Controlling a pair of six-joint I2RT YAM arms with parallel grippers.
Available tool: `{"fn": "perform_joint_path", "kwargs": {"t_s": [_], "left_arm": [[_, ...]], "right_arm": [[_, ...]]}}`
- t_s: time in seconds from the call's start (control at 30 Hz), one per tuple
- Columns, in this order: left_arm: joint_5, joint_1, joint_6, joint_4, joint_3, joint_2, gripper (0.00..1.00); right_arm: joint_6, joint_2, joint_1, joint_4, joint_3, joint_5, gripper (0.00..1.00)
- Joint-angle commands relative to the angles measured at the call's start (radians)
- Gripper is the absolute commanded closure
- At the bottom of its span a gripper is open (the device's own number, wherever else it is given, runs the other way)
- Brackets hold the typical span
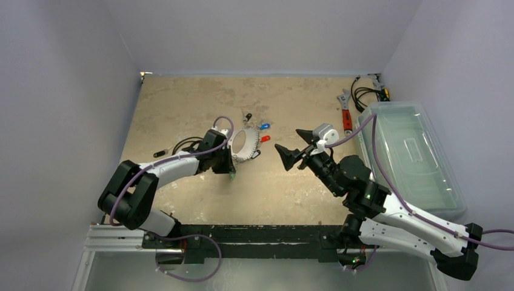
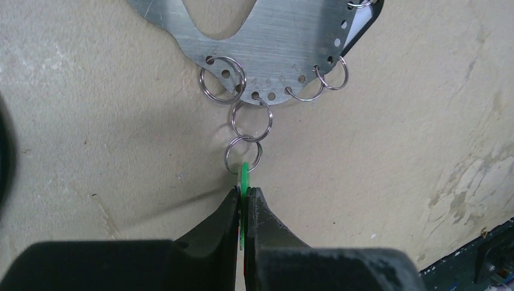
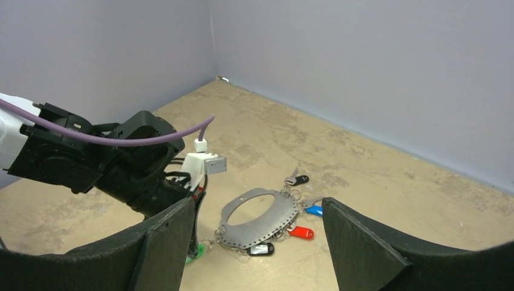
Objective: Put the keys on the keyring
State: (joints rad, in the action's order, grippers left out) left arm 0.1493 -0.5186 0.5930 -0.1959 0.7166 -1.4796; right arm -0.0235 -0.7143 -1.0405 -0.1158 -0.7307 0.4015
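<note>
The keyring (image 1: 245, 143) is a flat silvery plate with a hole-dotted rim, lying mid-table; it also shows in the left wrist view (image 2: 273, 42) and the right wrist view (image 3: 260, 218). My left gripper (image 2: 244, 197) is shut on a green key tag (image 2: 244, 176), which hangs by a chain of small split rings (image 2: 250, 121) from the keyring's rim. In the top view the left gripper (image 1: 231, 173) is just below the keyring. Blue (image 3: 313, 210), red (image 3: 300, 232) and black (image 3: 260, 249) tags lie at the keyring's rim. My right gripper (image 1: 290, 150) is open and empty, right of the keyring.
A red-handled wrench (image 1: 346, 115) and a black coiled cable (image 1: 365, 94) lie at the back right. A clear plastic bin (image 1: 412, 154) stands at the right edge. A small dark item (image 1: 160, 153) lies behind the left arm. Grey walls surround the table.
</note>
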Motion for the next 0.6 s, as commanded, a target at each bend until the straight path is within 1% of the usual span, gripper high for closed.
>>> {"fn": "perform_joint_path", "kwargs": {"t_s": [0.0, 0.13, 0.33, 0.5, 0.53, 0.57], "left_arm": [[0.003, -0.006, 0.03, -0.004, -0.033, 0.003, 1.0], [0.004, -0.017, 0.037, -0.009, -0.051, 0.002, 1.0], [0.0, -0.068, 0.063, -0.01, -0.065, 0.008, 1.0], [-0.006, -0.087, 0.102, -0.007, -0.105, 0.041, 1.0], [-0.001, -0.091, 0.111, -0.005, -0.114, 0.05, 1.0], [0.009, -0.095, 0.118, 0.0, -0.124, 0.06, 0.97]], "right_arm": [[0.013, -0.007, 0.004, 0.005, -0.008, -0.003, 0.2], [0.01, -0.02, 0.004, 0.006, -0.014, -0.005, 0.2], [0.009, -0.029, 0.004, 0.01, -0.018, -0.007, 0.2], [0.009, -0.018, 0.004, 0.023, -0.016, -0.002, 0.2], [0.01, -0.014, 0.004, 0.023, -0.016, -0.001, 0.2], [0.01, -0.012, 0.004, 0.024, -0.016, 0.0, 0.2]]}}
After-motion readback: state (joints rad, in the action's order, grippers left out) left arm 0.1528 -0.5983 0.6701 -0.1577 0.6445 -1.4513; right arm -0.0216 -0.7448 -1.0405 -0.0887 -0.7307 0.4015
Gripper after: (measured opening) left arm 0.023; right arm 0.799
